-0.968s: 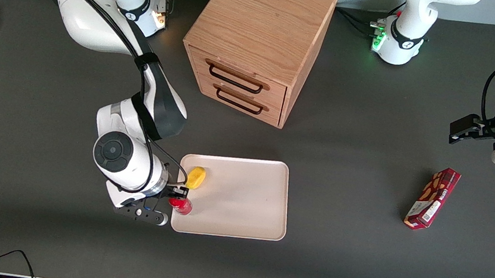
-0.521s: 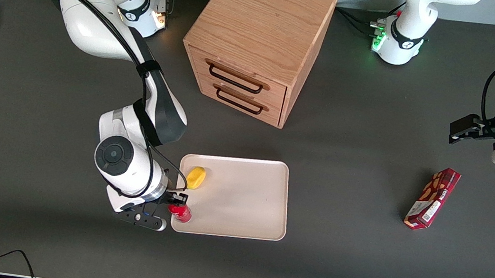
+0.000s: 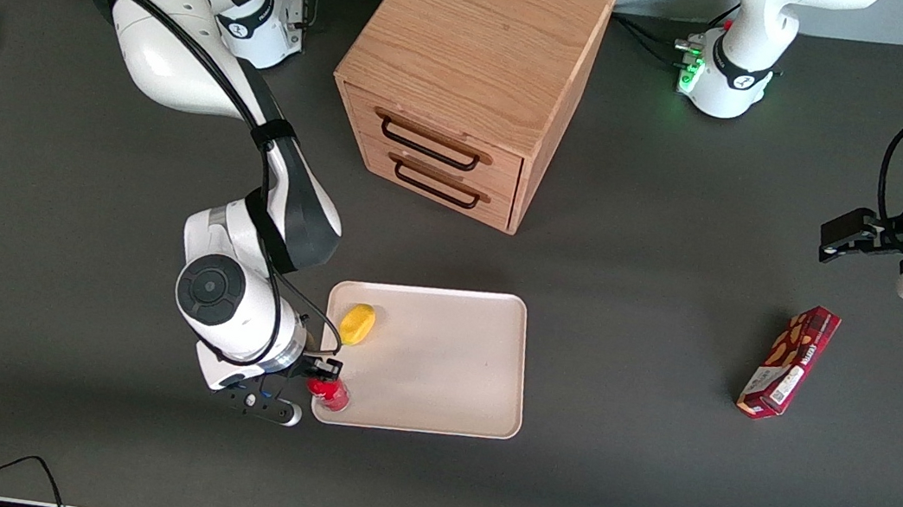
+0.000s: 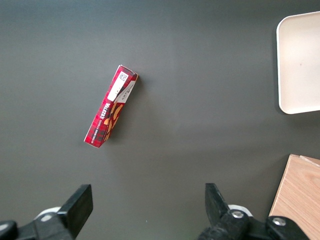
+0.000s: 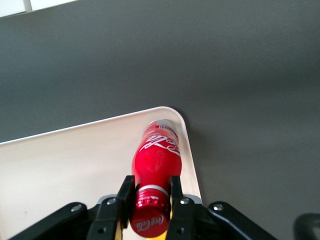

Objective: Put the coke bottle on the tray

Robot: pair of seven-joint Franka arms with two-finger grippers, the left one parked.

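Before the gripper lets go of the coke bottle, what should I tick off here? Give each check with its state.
1. Gripper shut on coke bottle neck: ok.
2. Bottle over tray, at the corner nearest the working arm: ok.
3. Bottle base inside the rim: cannot tell, very close to the edge.
4. Base resting on tray: cannot tell.
5. Apart from yellow object: ok.
6. Bottle upright: not ok, tilted.

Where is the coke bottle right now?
The coke bottle is held by its neck in the gripper, over the tray corner nearest the front camera at the working arm's end, nearer the camera than the yellow object.
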